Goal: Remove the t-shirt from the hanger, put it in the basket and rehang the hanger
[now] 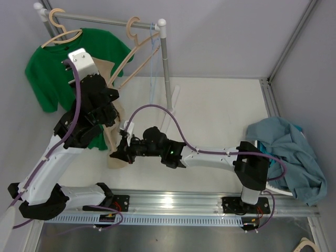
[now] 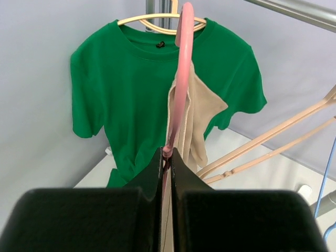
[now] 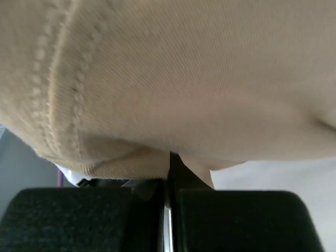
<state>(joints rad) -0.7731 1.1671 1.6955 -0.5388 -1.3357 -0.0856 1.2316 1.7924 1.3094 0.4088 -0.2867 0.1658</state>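
Observation:
A beige t-shirt (image 2: 202, 113) is held up beside a wooden hanger (image 2: 181, 79). My left gripper (image 2: 168, 155) is shut on the upper part of that t-shirt and holds it in front of the rack. From above, the left gripper (image 1: 108, 109) is at the left of the table, and the beige t-shirt (image 1: 113, 140) drapes down below it. My right gripper (image 1: 116, 152) reaches in from the right, shut on the shirt's lower edge. The beige t-shirt (image 3: 168, 79) fills the right wrist view, and a fold of it is pinched in the right gripper (image 3: 169, 157).
A green t-shirt (image 1: 52, 73) hangs on a wooden hanger on the clothes rack (image 1: 105, 21) at the back left. One wooden hanger hangs by the rack's right post (image 1: 166, 68). A pile of blue-grey clothes (image 1: 286, 152) lies at the right edge.

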